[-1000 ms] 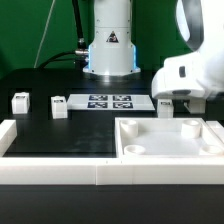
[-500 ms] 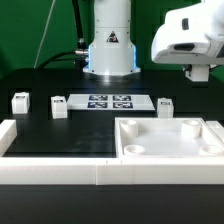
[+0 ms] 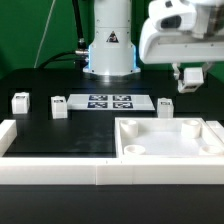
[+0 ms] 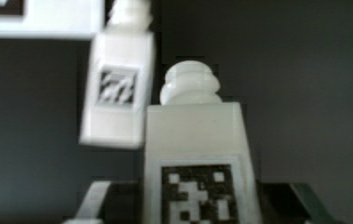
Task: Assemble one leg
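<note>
The gripper (image 3: 190, 78) hung in the air over the far part of the black table (image 3: 70, 135), toward the exterior view's right. Its two fingers (image 4: 96, 198) were pressed against opposite sides of the leg (image 4: 194, 150), pinching it clear of the surface. In the wrist view the held leg showed its black-and-white tag face to the camera, with its rounded peg end pointing away from the fingers. In the exterior view it was only a small pale shape between the fingertips. A second leg (image 3: 165, 104) lay on the table below the gripper and apart from it, just beside the end of the marker board (image 3: 108, 101) on the exterior view's right. The marker board lay along the far edge in front of the robot base (image 3: 108, 50). Two more legs (image 3: 58, 106) lay near the far corner on the exterior view's left, close together but not touching. The big white tray with corner holes (image 3: 205, 150) filled the near corner on the exterior view's right. A low white rail (image 3: 50, 172) ran along the near edge and turned up the edge on the exterior view's left.
</note>
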